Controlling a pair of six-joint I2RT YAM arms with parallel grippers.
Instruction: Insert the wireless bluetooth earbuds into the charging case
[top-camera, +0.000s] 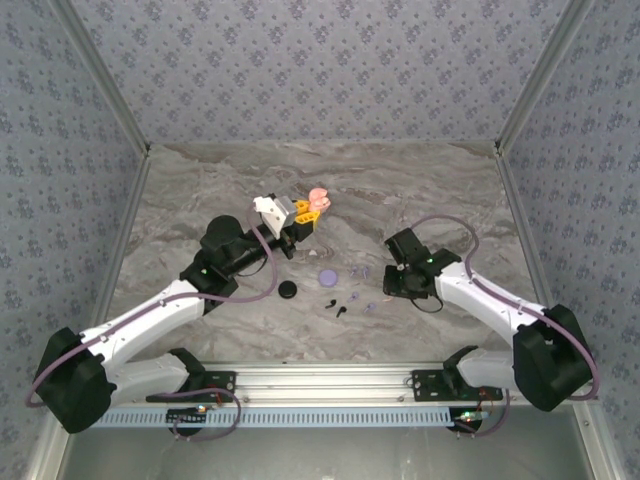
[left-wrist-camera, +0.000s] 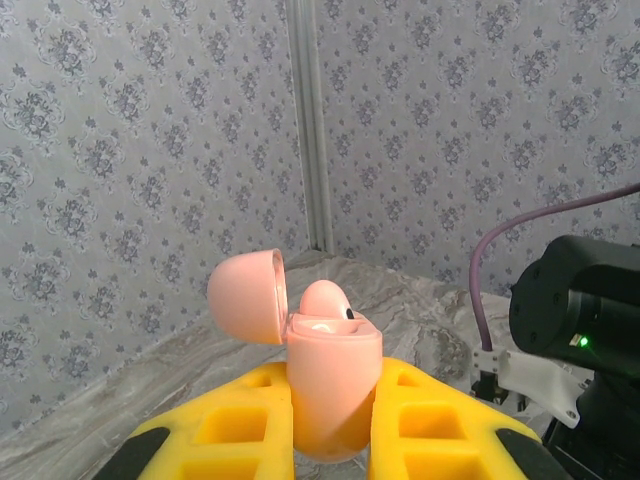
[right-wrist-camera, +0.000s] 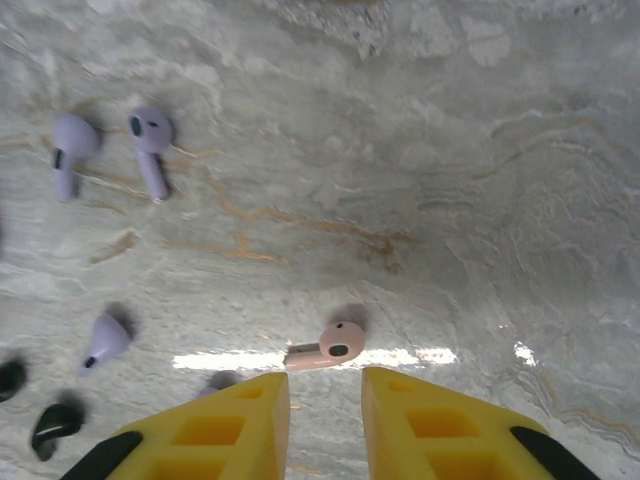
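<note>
On the grey, veined marble tabletop (top-camera: 450, 200) the loose buds lie scattered between the two arms. The left gripper (left-wrist-camera: 335, 420) is held above the surface, its blocky yellow fingers (left-wrist-camera: 240, 430) clamped on the smooth, egg-shaped pink charging case (left-wrist-camera: 335, 370) — its hinged lid (left-wrist-camera: 245, 295) stands open to the left, and one glossy pink bud (left-wrist-camera: 322, 298) is seated in the top. The right gripper (right-wrist-camera: 322, 390) points down at the table with a narrow gap between its yellow fingertips and nothing in it. A second pink earbud (right-wrist-camera: 325, 350), a rounded head on a short stem, lies on its side on the marble just beyond the tips. Further off lie several matte lilac earbuds (right-wrist-camera: 150, 145) and two shiny black earbuds (right-wrist-camera: 55, 425). From above, a flat lilac round case (top-camera: 326, 275) and a black round case (top-camera: 288, 290) sit near each other — both between the arms.
</note>
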